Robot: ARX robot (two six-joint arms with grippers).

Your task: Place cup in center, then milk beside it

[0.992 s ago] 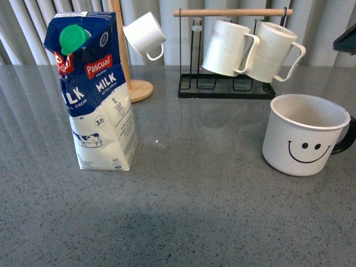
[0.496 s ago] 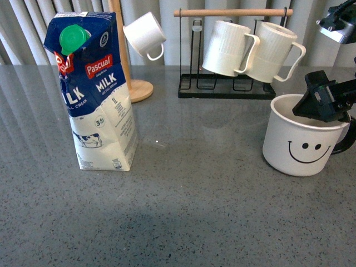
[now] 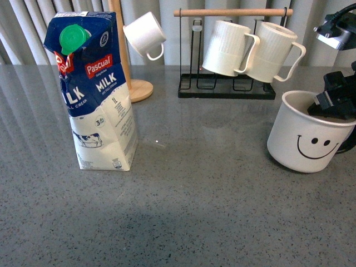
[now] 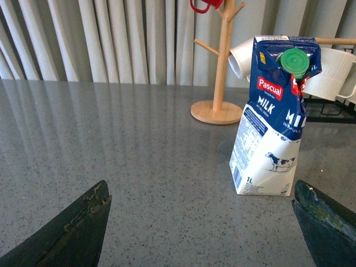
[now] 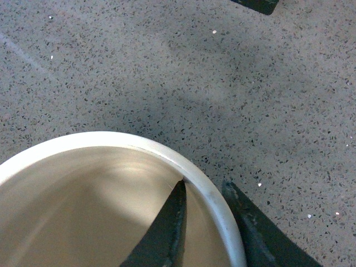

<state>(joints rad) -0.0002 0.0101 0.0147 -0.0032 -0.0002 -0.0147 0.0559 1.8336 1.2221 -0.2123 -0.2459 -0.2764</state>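
Grey speckled table [image 3: 183,211], pale pleated curtain [image 4: 111,39] behind it

milk [image 3: 100,94]: upright on the left half of the table, green cap [image 3: 74,38] at the top facing front, nothing touching it, well apart from the cup

Back row: wooden mug tree [image 3: 123,53] just behind the milk, small white cup [image 3: 143,34] hanging off a peg. To its right is a black wire rack [image 3: 227,92] with a wooden bar and two ribbed white mugs [image 3: 225,47] hung side by side. Left wrist view shows something red [image 4: 203,4] at the top of the tree, cut off by the frame

cup [image 3: 306,139]: far right of the table, in front of the rack, not at center. Tilted, rim higher on the left, smiley rotated with it. Can't tell if the base is clear of the table

right claw [image 5: 204,188]: nearly closed, pinching the cup wall at the rim. One finger [image 5: 167,228] is inside the cup and the other [image 5: 250,231] outside, with the rim between them. Front view has the claw at the cup's right edge, by the black handle

left claw [image 4: 200,192]: wide open, holding nothing. It is held high over bare table and faces the milk from a distance
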